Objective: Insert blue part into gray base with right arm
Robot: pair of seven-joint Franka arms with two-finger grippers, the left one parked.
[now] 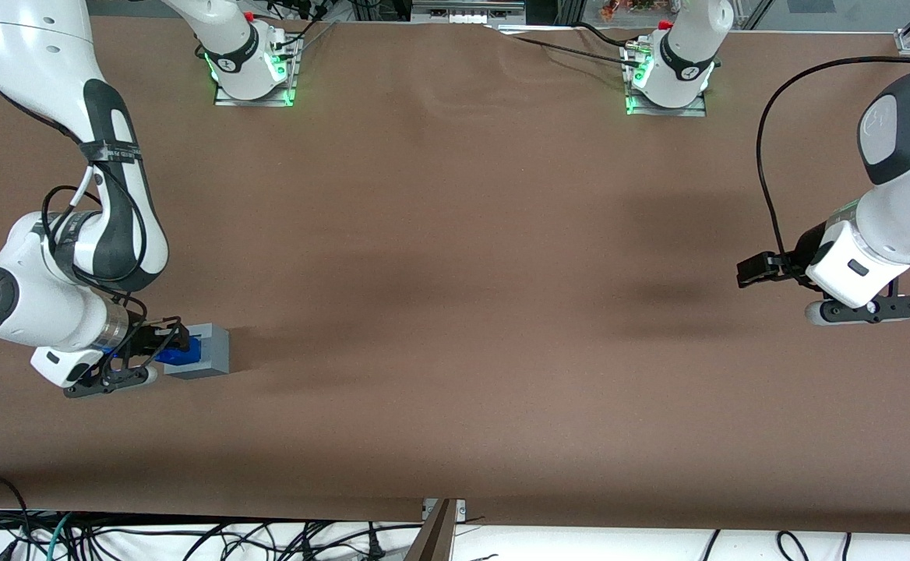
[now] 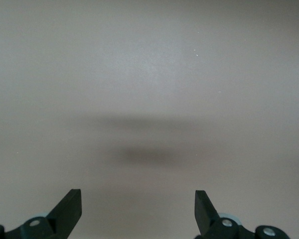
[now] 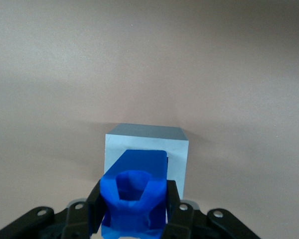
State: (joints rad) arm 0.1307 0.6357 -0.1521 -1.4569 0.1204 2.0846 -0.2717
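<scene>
- Spreading across the whole front view, the brown table [image 1: 455,257] was the largest thing, bare apart from soft shadows and the two arm mounts with green lights at the edge farthest from the front camera.
- The right arm [image 1: 73,234] bent down over the working arm's end of the table; its upper part was cut off by the frame, and its wrist body covered whatever lay under it.
- The gray base [image 1: 209,352] sat flat on the table just beside the arm's wrist, a light-gray cube. In the front view its top was partly covered by the gripper and the blue piece, so the recess could hardly be made out there.
- The gripper [image 3: 133,199] hung right over the gray base, its two black fingers [image 3: 94,206] drawn in against the sides of the blue part and gripping it.
- The blue part [image 3: 134,191] was bright blue, angular, with a hollow faceted opening facing the wrist camera. Whether its lower end had reached the base's top face, and how deep it sat, if at all, could not be told.
</scene>
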